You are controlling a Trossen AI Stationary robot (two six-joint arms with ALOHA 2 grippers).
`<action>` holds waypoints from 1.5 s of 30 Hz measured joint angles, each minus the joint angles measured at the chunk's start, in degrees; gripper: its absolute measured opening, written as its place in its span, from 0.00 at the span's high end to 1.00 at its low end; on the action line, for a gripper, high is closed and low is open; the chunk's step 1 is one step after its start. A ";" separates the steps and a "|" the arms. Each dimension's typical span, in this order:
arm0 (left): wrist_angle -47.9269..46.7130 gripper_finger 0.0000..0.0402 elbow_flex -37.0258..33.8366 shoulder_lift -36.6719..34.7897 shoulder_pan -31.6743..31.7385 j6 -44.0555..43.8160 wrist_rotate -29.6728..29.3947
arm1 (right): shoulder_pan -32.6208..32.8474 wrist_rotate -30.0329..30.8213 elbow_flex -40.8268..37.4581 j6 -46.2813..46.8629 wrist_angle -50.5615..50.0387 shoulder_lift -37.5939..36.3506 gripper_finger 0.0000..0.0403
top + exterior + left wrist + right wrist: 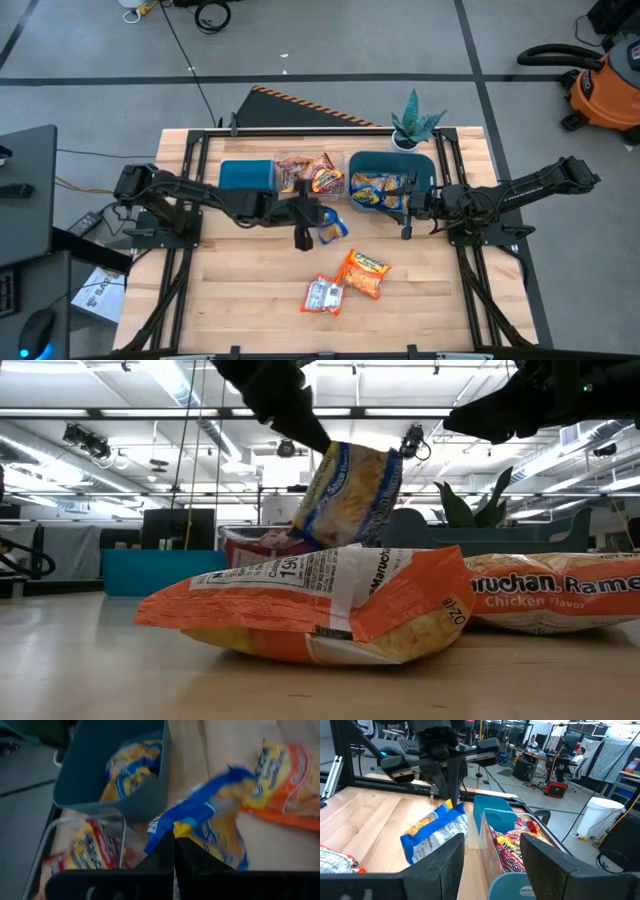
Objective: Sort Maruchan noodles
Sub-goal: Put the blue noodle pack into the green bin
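Observation:
My left gripper (304,222) is at the table's middle, just in front of the bins, and is shut on a yellow-and-blue noodle packet (331,228). The same packet (350,490) shows in the low view. My right gripper (407,212) hovers part open over the right teal bin (432,170), which holds several yellow-and-blue packets (372,188). The clear bin (283,160) holds red-orange packets (318,176). An orange packet (365,272) and a silvery-white packet with red print (323,295) lie flat on the table nearer the front edge. My left gripper pinches the yellow-and-blue packet between its two fingers at a crimped end edge (176,827). The fingers (451,782) come from above, pointing down. The packet hangs slanting below them (432,834); I cannot tell whether its lower end touches the table.
A second teal bin (247,175) stands left of the clear bin. A potted plant (413,125) stands behind the right teal bin. Bare wood lies at the front left and front right of the table. People sit at desks far off in the room (577,755).

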 joint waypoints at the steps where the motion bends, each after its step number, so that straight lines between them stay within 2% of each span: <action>1: 1.13 0.99 -0.01 0.00 0.26 0.68 0.52 | 0.00 -0.02 -0.02 -0.10 0.00 0.00 0.51; 10: 8.99 0.99 0.00 0.00 3.11 4.11 2.63 | 0.00 0.00 -0.02 -0.15 -0.02 0.00 0.51; 16: 13.99 0.99 -0.01 0.00 5.82 4.47 7.19 | 0.00 0.00 -0.04 -0.17 -0.02 -0.02 0.51; 21: 15.58 0.99 -0.01 0.02 7.14 4.48 8.83 | 0.00 0.00 -0.04 -0.18 -0.02 0.00 0.51; 34: 20.46 0.99 -0.01 0.04 7.87 7.07 8.92 | -0.02 0.00 -0.04 -0.39 -0.04 -0.02 0.51; 45: 20.45 0.99 -0.01 0.07 8.40 7.38 8.25 | 0.00 0.00 -0.04 -0.39 -0.03 0.00 0.51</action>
